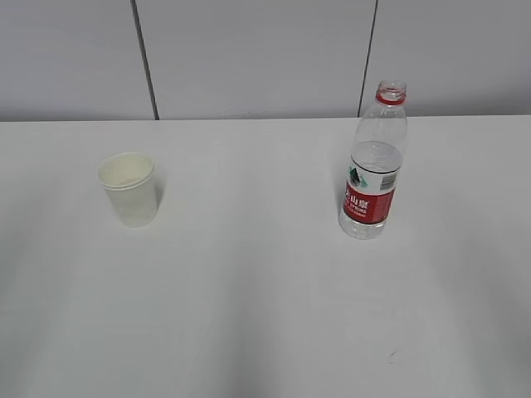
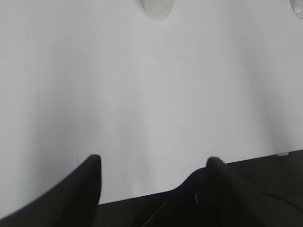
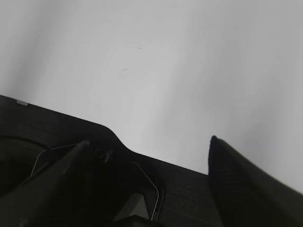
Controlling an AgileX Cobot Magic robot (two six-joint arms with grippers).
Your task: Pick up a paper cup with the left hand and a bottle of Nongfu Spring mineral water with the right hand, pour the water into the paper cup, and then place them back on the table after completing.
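Observation:
A white paper cup stands upright on the left of the white table. A clear Nongfu Spring bottle with a red label and no cap stands on the right, partly filled with water. Neither arm shows in the exterior view. In the left wrist view my left gripper is open and empty near the table's front edge, with the cup's base far ahead at the top. In the right wrist view my right gripper is open and empty over the table's front edge; the bottle is out of that view.
A grey panelled wall runs behind the table. A dark base surface lies below the table's front edge under both grippers. A sliver of the bottle shows at the top right of the left wrist view.

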